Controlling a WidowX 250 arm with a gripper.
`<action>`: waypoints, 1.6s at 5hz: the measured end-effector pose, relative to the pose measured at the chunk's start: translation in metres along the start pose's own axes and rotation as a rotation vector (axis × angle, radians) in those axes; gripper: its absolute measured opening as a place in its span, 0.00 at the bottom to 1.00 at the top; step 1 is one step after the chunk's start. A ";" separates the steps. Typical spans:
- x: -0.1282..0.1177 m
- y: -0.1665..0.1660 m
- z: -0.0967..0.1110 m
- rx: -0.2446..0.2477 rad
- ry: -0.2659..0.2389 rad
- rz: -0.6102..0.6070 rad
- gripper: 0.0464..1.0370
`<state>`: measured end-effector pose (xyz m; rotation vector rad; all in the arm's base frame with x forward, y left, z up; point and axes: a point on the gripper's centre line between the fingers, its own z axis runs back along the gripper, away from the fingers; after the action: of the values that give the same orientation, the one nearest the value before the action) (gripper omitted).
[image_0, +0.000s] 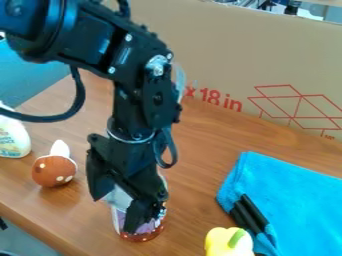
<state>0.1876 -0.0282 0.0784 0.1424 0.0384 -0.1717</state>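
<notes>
The black two-finger gripper (115, 214) hangs at a downward slant over the wooden table (190, 200), left of centre in the camera view. Its two fingers stand wide apart. A round container with a white upper part, a purple-patterned side and a reddish-brown, white-dotted base (145, 236) stands upright on the table at the gripper, partly hidden by it. One finger crosses in front of the container; the other lies toward its left side. Whether either finger touches it cannot be told.

To the left sits a rounded reddish-brown object with white spots and a white tip (52, 171); a pale bottle with a printed label (13, 136) stands beyond it at the view's edge. To the right lies a bright blue cloth (300, 205), with two black, rod-like pieces (248, 214) at its near left edge. A yellow object with a green mark (224, 244) is near them. A cardboard panel with red printed lines (220, 55) rises behind the table.
</notes>
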 end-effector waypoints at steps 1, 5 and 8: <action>-0.002 -0.002 -0.009 -0.005 0.043 -0.002 0.96; 0.047 0.010 -0.019 -0.081 0.022 0.104 0.96; 0.139 0.034 -0.030 -0.181 0.030 0.244 0.96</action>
<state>0.3292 -0.0137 0.0465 -0.0314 0.0662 0.0776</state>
